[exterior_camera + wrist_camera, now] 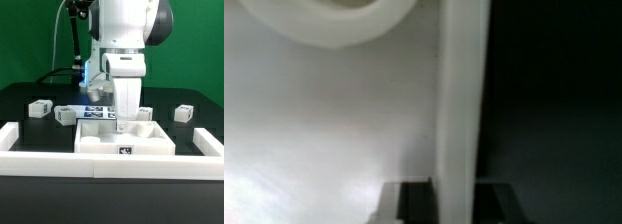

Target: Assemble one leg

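Leg (147, 113) nearest the gripper (124, 125) looks like a short white post. It lies just right of the fingers in the exterior view, right of centre and behind the far wall of the white tray-like panel (100, 146). It is too small there to read its long axis with any certainty.

Three more legs lie loose on the black table: one at right of centre (183, 112), well apart from the gripper, and two at the left, one nearer (66, 115) and one farther out (40, 108).

The arm reaches straight down at mid-frame, with the gripper low over the panel's far edge. No leg is between the jaws. The wrist view shows only the panel's pale floor, a round hole (340, 15) and an upright rim (455, 100). The dark fingers (407, 203) stand either side of that rim. They pinch it rather than merely straddle it, so the jaws are closed on it.

As I judge it, reaching a leg means letting go of the rim, lifting clear and then travelling sideways, most shortly toward the right of the exterior view.
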